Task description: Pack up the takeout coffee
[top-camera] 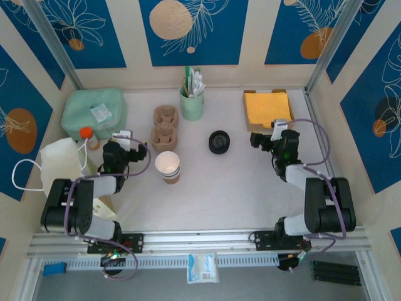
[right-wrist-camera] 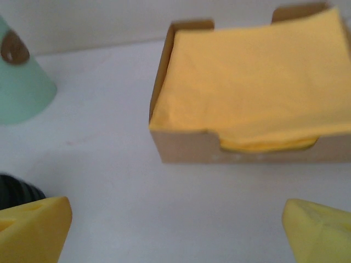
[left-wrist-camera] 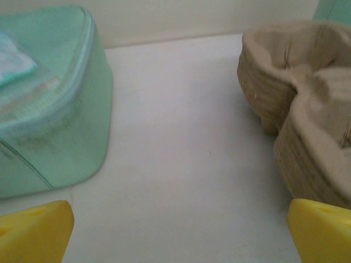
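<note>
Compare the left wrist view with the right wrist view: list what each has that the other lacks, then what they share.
Left wrist view: a soft mint-green pouch and the brown moulded-pulp cup carrier. Right wrist view: a brown cardboard tray of yellow paper napkins and the edge of the round black plastic lid. Shared: the white table and a mint-green cup, with the left gripper and right gripper both open and empty.

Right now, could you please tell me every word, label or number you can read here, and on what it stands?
None can be read.
The packet at the near edge and the sachet on the green pouch carry markings too small and blurred to read.
</note>
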